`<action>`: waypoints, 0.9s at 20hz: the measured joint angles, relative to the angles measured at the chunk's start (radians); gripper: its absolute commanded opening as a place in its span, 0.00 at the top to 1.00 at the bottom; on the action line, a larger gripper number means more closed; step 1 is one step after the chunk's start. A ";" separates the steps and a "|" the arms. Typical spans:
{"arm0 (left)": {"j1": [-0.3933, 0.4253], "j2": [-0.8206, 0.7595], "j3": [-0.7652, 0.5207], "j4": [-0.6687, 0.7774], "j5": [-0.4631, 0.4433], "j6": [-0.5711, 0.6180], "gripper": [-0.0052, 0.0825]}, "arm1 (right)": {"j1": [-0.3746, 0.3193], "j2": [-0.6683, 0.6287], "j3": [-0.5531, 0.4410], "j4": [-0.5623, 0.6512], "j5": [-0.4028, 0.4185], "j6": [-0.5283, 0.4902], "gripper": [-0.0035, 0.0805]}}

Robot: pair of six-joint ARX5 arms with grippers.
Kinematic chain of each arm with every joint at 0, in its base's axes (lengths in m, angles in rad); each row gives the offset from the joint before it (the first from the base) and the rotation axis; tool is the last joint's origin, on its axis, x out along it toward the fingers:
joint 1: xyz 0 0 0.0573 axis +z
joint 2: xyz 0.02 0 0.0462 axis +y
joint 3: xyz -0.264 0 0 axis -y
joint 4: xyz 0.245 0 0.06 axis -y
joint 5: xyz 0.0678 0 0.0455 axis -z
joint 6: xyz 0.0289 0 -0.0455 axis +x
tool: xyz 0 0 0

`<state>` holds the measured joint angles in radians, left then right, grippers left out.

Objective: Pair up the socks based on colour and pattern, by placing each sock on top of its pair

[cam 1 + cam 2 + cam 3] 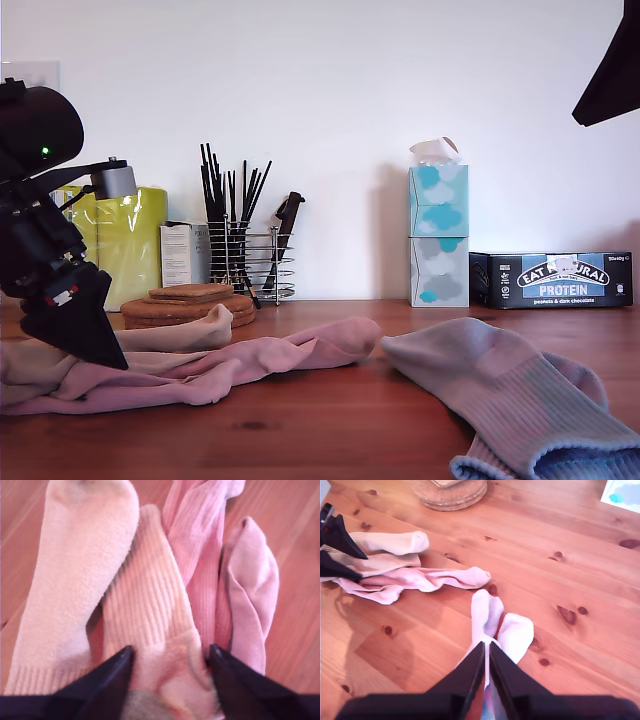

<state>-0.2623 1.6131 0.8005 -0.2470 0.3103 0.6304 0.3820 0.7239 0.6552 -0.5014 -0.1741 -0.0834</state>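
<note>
My first gripper [170, 672] straddles a beige sock [150, 615] in the pile at the exterior view's left.

Its fingers [107, 680] stand spread to either side of the ribbed beige sock, not yet clenched on it; the sock's long axis runs straight away from them. A second beige sock [75, 580] lies touching alongside, and the pink socks [215, 570] crowd the other flank, near enough to be caught up, in my judgement. My second gripper [486, 667], fingers closed together with nothing visibly between them, hangs well apart above the blue-lavender pair [492, 617], one sock partly overlapping the other. Beyond the pile stand cork coasters [190, 305] on the wooden table [330, 420].
</note>
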 measured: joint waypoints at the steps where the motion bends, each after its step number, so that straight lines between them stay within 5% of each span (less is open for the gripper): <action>1: -0.008 0.000 0.000 0.005 0.000 0.000 0.96 | 0.000 0.000 0.000 0.000 0.000 0.000 0.97; 12: -0.076 0.000 0.193 -0.046 -0.122 0.000 0.96 | 0.000 0.000 0.000 0.002 0.000 0.000 0.97; 18: -0.071 0.000 0.194 -0.013 -0.213 0.164 0.96 | 0.000 0.000 0.000 0.009 0.000 0.000 0.97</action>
<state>-0.3332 1.6131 0.9947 -0.2600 0.0971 0.7940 0.3820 0.7239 0.6552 -0.4923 -0.1741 -0.0834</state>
